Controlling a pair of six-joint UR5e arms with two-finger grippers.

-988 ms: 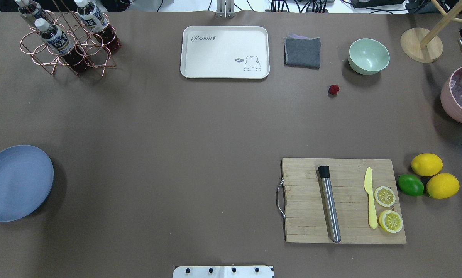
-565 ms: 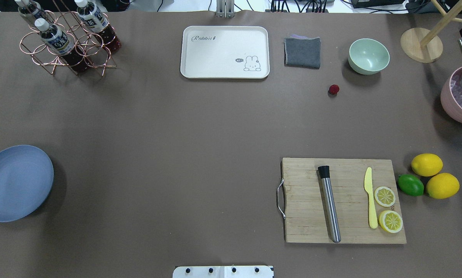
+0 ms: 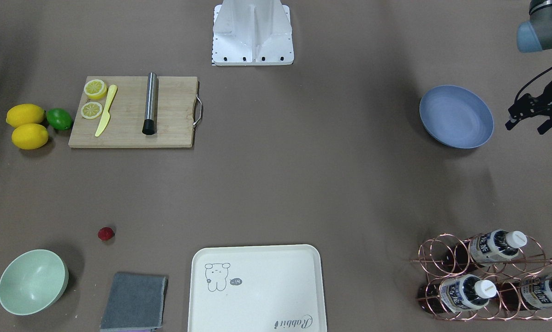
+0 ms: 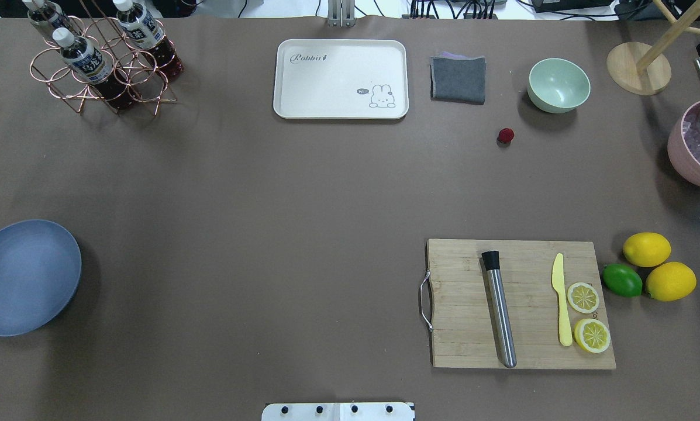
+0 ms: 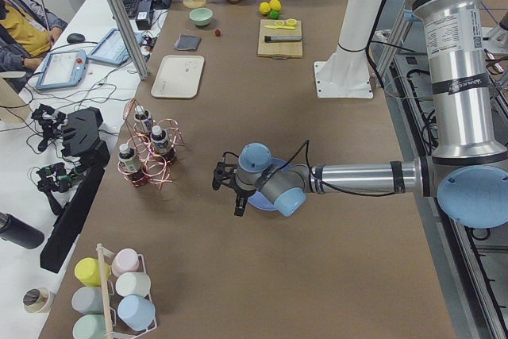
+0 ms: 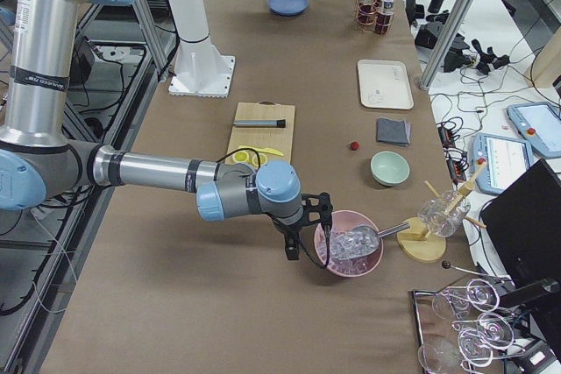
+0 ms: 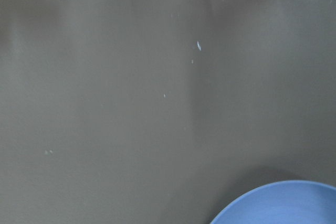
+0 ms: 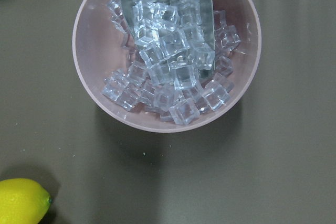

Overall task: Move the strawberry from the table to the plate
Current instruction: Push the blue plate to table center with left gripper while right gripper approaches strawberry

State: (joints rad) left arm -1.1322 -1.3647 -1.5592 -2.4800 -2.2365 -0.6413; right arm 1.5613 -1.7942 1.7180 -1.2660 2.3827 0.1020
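Observation:
The strawberry (image 4: 506,135) is a small dark-red berry lying on the grey-brown table (image 4: 268,193), between the green bowl and the grey cloth, also seen in the front view (image 3: 105,234). The blue plate (image 4: 25,278) sits empty at the table's left end (image 3: 455,116). My left gripper (image 3: 527,128) hovers just outside the plate, its fingers spread and holding nothing; the left wrist view shows the plate's rim (image 7: 283,205). My right gripper (image 6: 307,238) hangs over the pink ice bowl (image 8: 165,51), far from the berry; it is open and empty.
A cutting board (image 4: 519,304) with a steel muddler, yellow knife and lemon slices lies at front right, with two lemons and a lime (image 4: 621,279) beside it. A cream tray (image 4: 341,79), grey cloth (image 4: 458,79), green bowl (image 4: 558,85) and bottle rack (image 4: 101,58) line the far side.
A dark sliver now shows at the overhead view's left edge, above the plate. The strawberry and everything else on the table stay put.

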